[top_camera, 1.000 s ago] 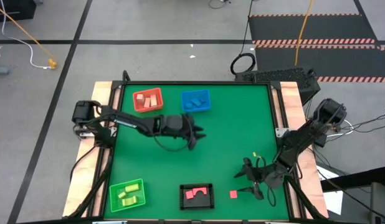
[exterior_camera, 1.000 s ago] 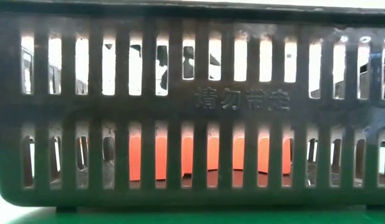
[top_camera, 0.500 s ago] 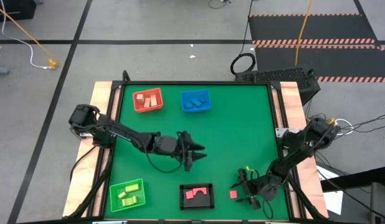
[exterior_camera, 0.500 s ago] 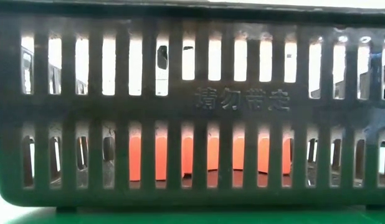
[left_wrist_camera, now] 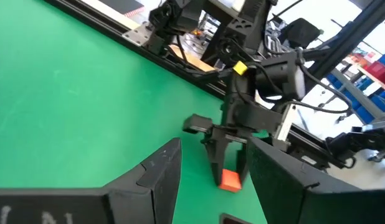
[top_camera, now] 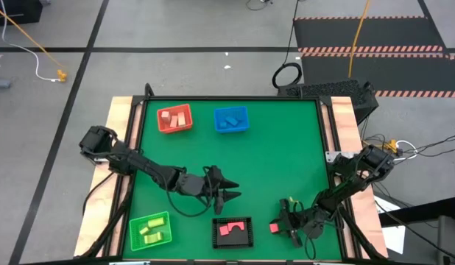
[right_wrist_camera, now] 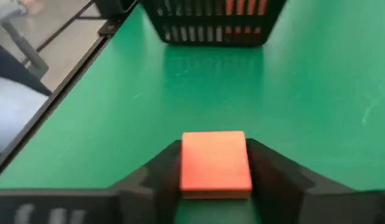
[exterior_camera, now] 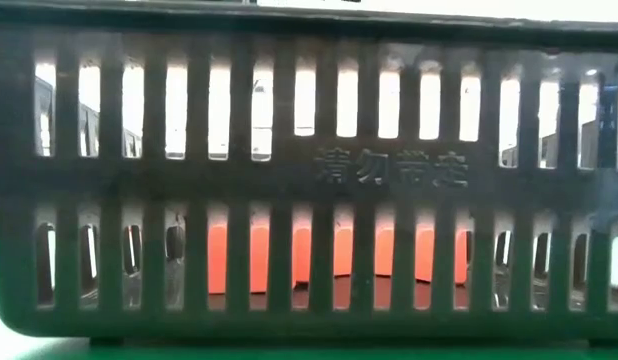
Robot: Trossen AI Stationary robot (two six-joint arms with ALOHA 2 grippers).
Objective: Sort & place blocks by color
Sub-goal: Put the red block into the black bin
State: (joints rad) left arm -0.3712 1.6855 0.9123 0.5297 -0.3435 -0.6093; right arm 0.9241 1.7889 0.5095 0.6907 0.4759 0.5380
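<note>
Nearly done: blocks already sit in the red [top_camera: 174, 119], blue [top_camera: 232, 120], green [top_camera: 151, 230] and black basket [top_camera: 233, 231]. One red block [top_camera: 274, 227] left on the table beside the black basket, right gripper [top_camera: 280, 224] clamped on it. Left gripper [top_camera: 229, 188] hangs spread and empty near mid-table.

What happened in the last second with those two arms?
The right gripper came down onto the loose red block and closed on it. The left gripper, empty and open, slid toward the black basket. Baskets and sorted blocks stayed put.
</note>
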